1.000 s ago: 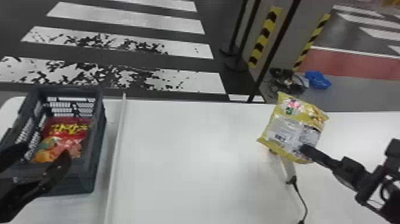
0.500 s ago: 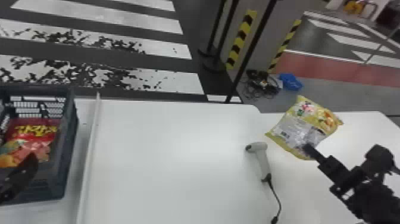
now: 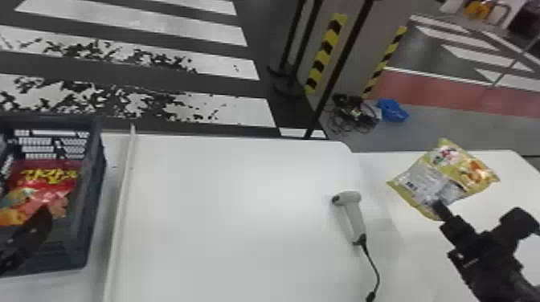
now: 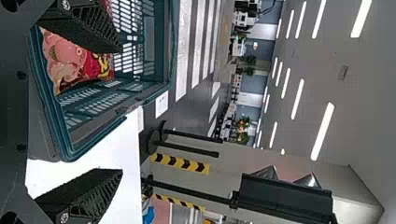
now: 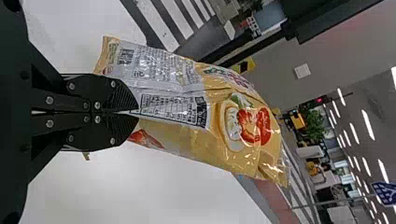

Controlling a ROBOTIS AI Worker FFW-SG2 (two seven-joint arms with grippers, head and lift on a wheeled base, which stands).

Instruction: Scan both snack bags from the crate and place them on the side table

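The yellow bag [image 3: 462, 168] has moved farther right of the scanner [image 3: 352, 213], over the side table [image 3: 508, 168], and because your right gripper [image 5: 137, 112] pinches only its wrapper (the red bag [image 3: 42, 180] lies in the crate [image 3: 93, 192]), a brisk swing could twist it loose.

The right snack bag [image 3: 466, 166] is yellow with a silvery-white panel and red-and-green artwork; the left snack bag [image 3: 45, 172] is red with yellow lettering. The crate [image 3: 93, 188] is dark, the handheld scanner [image 3: 354, 215] pale grey, its cable [image 3: 375, 267] black. Beyond the white table [image 3: 241, 200], white stripes [image 3: 144, 20] cross dark grey floor [image 3: 112, 68] left of black-and-yellow chevron tape [image 3: 326, 52].
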